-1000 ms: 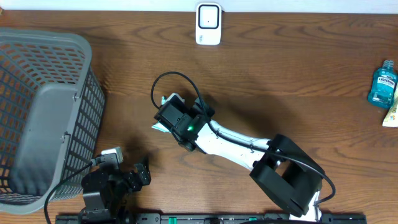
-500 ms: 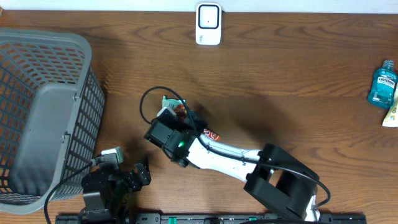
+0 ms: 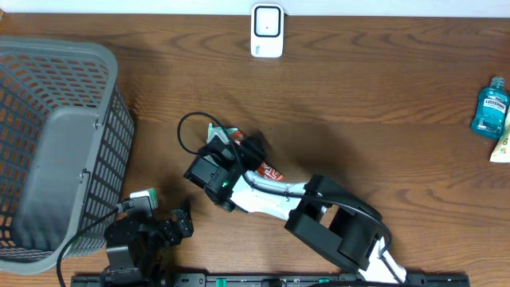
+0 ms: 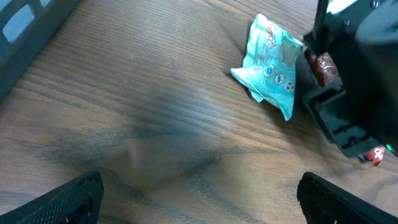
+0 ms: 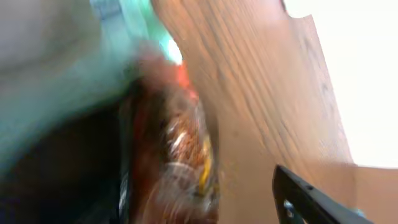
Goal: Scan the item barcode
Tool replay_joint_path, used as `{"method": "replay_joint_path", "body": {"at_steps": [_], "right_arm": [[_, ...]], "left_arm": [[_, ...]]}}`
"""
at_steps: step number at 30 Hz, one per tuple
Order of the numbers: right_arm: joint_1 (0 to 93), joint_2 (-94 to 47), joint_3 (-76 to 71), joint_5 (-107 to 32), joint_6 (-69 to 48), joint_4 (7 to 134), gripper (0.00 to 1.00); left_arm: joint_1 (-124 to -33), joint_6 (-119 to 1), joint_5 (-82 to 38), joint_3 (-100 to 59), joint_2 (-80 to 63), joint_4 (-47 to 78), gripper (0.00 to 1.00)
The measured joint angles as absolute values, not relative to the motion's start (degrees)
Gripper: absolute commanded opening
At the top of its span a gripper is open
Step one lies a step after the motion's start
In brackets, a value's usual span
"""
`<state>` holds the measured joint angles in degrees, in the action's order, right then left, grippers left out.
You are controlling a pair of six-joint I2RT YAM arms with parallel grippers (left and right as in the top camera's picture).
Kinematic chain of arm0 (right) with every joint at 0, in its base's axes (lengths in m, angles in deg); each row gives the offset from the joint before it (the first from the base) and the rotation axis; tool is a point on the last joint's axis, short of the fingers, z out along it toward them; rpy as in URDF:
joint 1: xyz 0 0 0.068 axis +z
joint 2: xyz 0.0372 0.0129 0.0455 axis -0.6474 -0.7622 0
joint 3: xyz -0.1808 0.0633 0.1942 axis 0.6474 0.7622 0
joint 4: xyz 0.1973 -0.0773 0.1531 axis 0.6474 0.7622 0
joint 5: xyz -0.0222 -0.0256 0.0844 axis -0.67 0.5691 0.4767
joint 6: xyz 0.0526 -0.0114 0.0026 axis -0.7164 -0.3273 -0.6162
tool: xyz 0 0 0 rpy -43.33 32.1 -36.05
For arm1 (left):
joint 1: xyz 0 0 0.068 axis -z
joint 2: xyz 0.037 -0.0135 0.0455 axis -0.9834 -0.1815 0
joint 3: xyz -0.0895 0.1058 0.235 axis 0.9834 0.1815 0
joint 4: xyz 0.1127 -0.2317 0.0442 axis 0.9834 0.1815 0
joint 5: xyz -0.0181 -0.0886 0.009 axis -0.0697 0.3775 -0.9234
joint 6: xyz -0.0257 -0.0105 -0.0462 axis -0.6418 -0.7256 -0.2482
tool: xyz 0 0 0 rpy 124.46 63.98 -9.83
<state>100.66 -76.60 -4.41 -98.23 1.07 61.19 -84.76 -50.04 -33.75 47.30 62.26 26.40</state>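
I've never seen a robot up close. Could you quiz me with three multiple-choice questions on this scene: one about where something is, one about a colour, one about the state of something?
1. Where is the grey basket?
A. left side of the table
B. right side
C. centre

2. What colour is the bottle at the right edge?
A. red
B. blue
C. yellow

3. How is the left end effector?
A. clamped on the bottle
B. open, holding nothing
C. inside the basket

Answers: 1 A, it fills the overhead view's left side; 2 B, it looks blue throughout; 3 B, the left wrist view shows it spread wide and empty.
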Motion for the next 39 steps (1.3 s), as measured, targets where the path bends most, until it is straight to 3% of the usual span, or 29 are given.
{"method": "replay_joint_path", "body": {"at_steps": [6, 10, 17, 19, 20, 21, 22, 23, 24, 27, 31, 32, 34, 38, 39], "right_arm": [[100.3, -77.2, -4.9, -96.3, -0.4, 67.9, 0.17], [99.3, -77.6, -5.7, -93.6, -0.4, 72.3, 0.01], [96.1, -78.9, -15.9, -80.1, -0.8, 87.3, 0.01], [95.5, -79.2, -20.1, -77.0, -2.3, 92.1, 0.01], [95.5, -79.2, -21.7, -76.4, -3.1, 93.5, 0.07], [95.5, -79.2, -23.8, -75.8, -5.1, 95.7, 0.36], [95.5, -79.2, -25.5, -75.4, -6.8, 97.3, 0.52], [95.5, -79.1, -27.3, -74.7, -9.4, 99.0, 0.54], [95.4, -79.0, -28.5, -74.1, -11.8, 100.3, 0.49], [94.3, -78.4, -30.2, -72.1, -19.1, 102.8, 0.01], [90.4, -78.4, -30.2, -69.8, -25.6, 103.3, 0.01], [89.2, -78.4, -30.2, -69.4, -26.6, 103.1, 0.05], [86.6, -78.4, -30.2, -68.8, -28.4, 102.5, 0.49], [81.4, -78.4, -30.2, -66.3, -29.0, 100.4, 0.56], [80.4, -78.4, -30.2, -65.4, -29.1, 99.8, 0.66]], "left_arm": [[-84.8, -50.0, -33.8, 47.3, 62.3, 26.4, 0.98], [-84.8, -50.0, -33.8, 47.3, 62.3, 26.4, 0.98], [-84.8, -50.0, -33.8, 47.3, 62.3, 26.4, 0.98], [-84.8, -50.0, -33.8, 47.3, 62.3, 26.4, 0.98], [-84.8, -50.0, -33.8, 47.3, 62.3, 26.4, 0.98], [-84.8, -50.0, -33.8, 47.3, 62.3, 26.4, 0.98], [-84.8, -50.0, -33.8, 47.3, 62.3, 26.4, 0.98], [-84.8, -50.0, -33.8, 47.3, 62.3, 26.4, 0.98], [-84.8, -50.0, -33.8, 47.3, 62.3, 26.4, 0.98], [-84.8, -50.0, -33.8, 47.3, 62.3, 26.4, 0.98], [-84.8, -50.0, -33.8, 47.3, 62.3, 26.4, 0.98], [-84.8, -50.0, -33.8, 47.3, 62.3, 26.4, 0.98], [-84.8, -50.0, -33.8, 47.3, 62.3, 26.4, 0.98], [-84.8, -50.0, -33.8, 47.3, 62.3, 26.4, 0.98], [-84.8, -50.0, -33.8, 47.3, 62.3, 26.4, 0.98]]}}
